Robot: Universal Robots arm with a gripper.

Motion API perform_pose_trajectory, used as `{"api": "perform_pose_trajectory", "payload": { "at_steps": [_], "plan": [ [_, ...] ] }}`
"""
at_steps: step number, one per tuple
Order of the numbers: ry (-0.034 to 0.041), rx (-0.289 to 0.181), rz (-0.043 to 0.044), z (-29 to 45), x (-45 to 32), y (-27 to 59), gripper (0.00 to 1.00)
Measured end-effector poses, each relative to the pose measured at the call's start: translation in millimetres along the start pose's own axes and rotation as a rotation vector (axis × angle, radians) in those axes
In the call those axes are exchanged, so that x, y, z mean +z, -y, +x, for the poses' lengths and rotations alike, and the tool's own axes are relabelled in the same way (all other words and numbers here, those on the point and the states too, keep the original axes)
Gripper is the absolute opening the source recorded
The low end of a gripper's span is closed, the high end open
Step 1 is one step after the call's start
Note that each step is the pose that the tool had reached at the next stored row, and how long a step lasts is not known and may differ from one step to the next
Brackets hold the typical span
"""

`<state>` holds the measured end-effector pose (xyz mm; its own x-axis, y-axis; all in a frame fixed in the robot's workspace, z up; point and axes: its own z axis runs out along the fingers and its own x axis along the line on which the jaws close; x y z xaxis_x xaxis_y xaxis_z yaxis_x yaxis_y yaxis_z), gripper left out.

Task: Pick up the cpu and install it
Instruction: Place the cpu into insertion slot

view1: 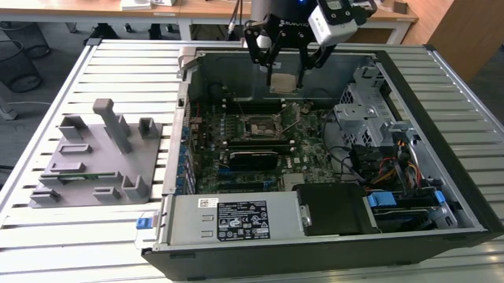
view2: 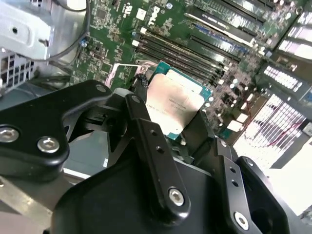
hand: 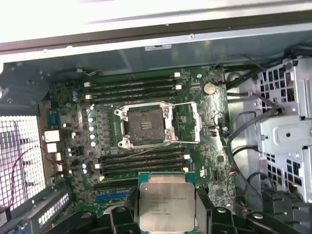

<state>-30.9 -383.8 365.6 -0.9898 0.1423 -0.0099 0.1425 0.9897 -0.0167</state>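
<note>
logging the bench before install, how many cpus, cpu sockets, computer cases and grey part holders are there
cpu: 1, held by the gripper
cpu socket: 1, open and empty
computer case: 1
grey part holder: 1
total: 4

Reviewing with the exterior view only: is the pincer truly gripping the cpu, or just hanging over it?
Observer: Gripping. In the first wrist view the pincer is shut on the cpu, clamped across two opposite edges.
Operator: Is the socket ready, or occupied?
Observer: The first wrist view shows the socket open and bare, no chip seated.
Operator: Which face of the cpu is up?
Observer: In both wrist views its silver-grey metal top faces the cameras, away from the board.
</note>
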Motion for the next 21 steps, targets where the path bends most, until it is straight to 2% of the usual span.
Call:
{"api": "perform_pose_trajectory", "payload": {
  "at_steps": [21],
  "plan": [
    [-0.0064,0.381,0.0038,0.0,4.8,-0.1,0.54]
  ]
}}
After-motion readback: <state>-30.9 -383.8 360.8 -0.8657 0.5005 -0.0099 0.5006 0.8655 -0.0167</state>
